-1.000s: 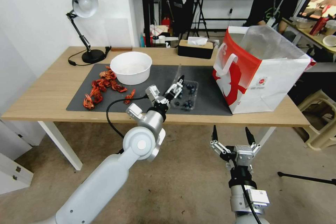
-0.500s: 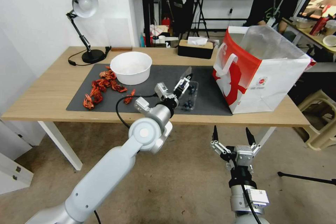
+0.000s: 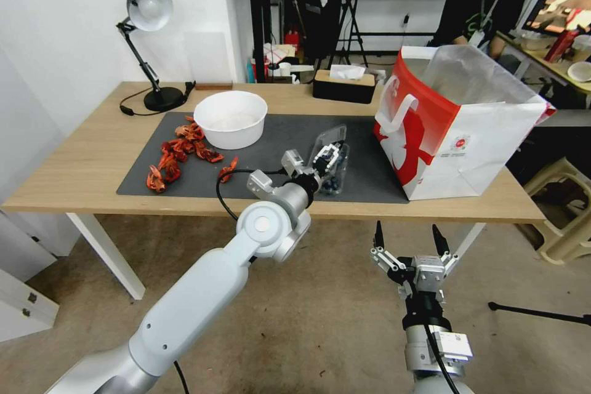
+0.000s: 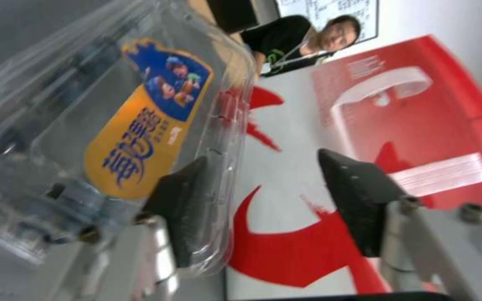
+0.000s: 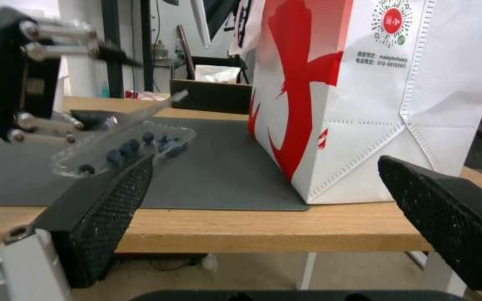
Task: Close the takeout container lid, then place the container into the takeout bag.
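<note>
Now | left gripper (image 3: pixel 328 156) jaws closing on lid (image 3: pixel 327 136) | takeout bag (image 3: pixel 486 154) near

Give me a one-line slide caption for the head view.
Left gripper tips the clear lid over the blueberry container beside the takeout bag; right gripper waits open in front of the table.

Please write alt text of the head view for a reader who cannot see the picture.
The left end effector pushes the clear lid of the takeout container of blueberries, half closed, on a grey mat. A red and white takeout bag stands beside it; the right end effector is held open in front of the table edge.
</note>
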Controlling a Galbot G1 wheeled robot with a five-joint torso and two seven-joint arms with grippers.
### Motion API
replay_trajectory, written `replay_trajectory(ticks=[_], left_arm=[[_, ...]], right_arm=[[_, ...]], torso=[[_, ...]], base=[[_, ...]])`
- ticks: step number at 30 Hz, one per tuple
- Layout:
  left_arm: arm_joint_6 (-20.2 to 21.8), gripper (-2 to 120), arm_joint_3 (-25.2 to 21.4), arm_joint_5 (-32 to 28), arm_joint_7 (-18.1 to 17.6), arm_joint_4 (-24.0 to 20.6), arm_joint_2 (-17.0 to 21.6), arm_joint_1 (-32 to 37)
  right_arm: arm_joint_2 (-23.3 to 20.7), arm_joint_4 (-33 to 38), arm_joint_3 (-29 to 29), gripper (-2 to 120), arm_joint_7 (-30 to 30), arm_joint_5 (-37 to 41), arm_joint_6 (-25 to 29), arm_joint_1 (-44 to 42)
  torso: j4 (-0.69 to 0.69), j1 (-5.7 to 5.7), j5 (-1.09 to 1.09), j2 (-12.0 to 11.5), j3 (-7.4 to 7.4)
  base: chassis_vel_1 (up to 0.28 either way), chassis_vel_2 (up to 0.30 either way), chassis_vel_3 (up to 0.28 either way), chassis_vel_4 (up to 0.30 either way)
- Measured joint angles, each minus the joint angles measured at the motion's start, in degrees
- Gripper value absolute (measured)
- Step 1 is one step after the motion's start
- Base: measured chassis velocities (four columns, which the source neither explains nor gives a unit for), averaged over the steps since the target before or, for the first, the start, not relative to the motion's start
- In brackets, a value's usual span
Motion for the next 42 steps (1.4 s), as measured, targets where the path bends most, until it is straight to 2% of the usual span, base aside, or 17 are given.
replay_trajectory(ticks=[1,5,6,13,15,34,42], left_arm=[[0.0,52,0.0,0.0,0.0,0.0,0.0,0.0],[0.33,32,1.11,0.51,-1.03,0.95,-0.03,0.11],[0.33,32,1.11,0.51,-1.03,0.95,-0.03,0.11],[0.45,3,2.0,1.25,-1.88,1.73,-0.12,0.21],[0.47,0,2.1,1.29,-1.97,1.82,-0.11,0.16],[1.11,0,3.01,2.82,-2.57,3.15,0.12,0.17],[1.15,0,3.57,3.38,-2.57,3.23,0.47,0.01]], right_arm=[[0.0,0.0,0.0,100,0.0,0.0,0.0,0.0],[-0.04,0.01,0.0,100,0.01,-0.01,0.0,0.0],[-0.04,0.01,0.0,100,0.01,-0.01,0.0,0.0],[0.1,-0.03,-0.07,100,0.05,-0.03,0.0,0.03],[0.12,-0.05,-0.07,100,0.06,-0.03,0.0,0.05],[-0.19,-0.45,0.31,100,0.11,1.61,-0.86,1.98],[-3.24,0.17,1.13,100,0.3,11.21,-6.27,8.01]], torso=[[0.0,0.0,0.0,0.0,0.0],[0.0,-0.01,0.0,0.01,0.0],[0.0,-0.01,0.0,0.01,0.0],[0.0,-0.01,0.0,0.0,0.0],[0.0,-0.01,0.0,0.01,0.0],[0.0,-0.01,0.0,0.0,0.0],[0.0,0.0,0.01,0.0,0.0]], base=[[0.0,0.0,0.0,0.0],[0.0,0.0,0.0,0.0],[0.0,0.0,0.0,0.0],[0.0,0.0,0.0,0.0],[0.0,0.0,0.0,0.0],[0.0,0.0,0.0,0.0],[0.0,0.0,0.0,0.0]])
